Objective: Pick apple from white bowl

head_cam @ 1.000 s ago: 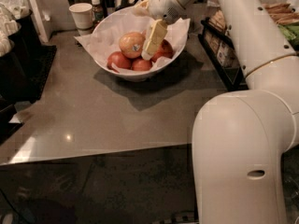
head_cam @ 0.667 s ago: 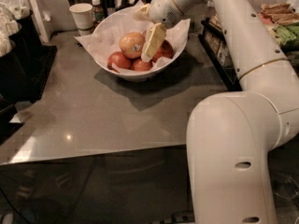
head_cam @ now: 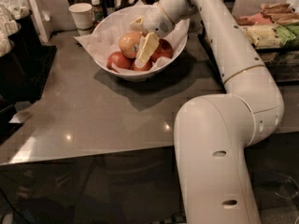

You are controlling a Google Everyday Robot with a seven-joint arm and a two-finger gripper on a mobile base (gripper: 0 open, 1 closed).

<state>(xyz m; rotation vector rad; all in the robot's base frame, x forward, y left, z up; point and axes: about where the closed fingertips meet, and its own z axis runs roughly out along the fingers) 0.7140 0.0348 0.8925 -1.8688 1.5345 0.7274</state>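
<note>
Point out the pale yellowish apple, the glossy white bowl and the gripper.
pale yellowish-orange apple [head_cam: 128, 43], camera view, middle of its skin.
large glossy white bowl [head_cam: 135, 75], camera view, front outer wall.
gripper [head_cam: 144, 45], camera view, its pale tip inside the bowl, beside the apple.

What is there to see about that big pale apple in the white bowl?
The large, pale yellowish-orange apple has a light red blush and a small dark sticker. It looks smooth and whole. It sits highest in the wide glossy white bowl, on crumpled white paper, against smaller red apples. The robot's cream end effector reaches into the bowl right beside it; contact is unclear.
</note>
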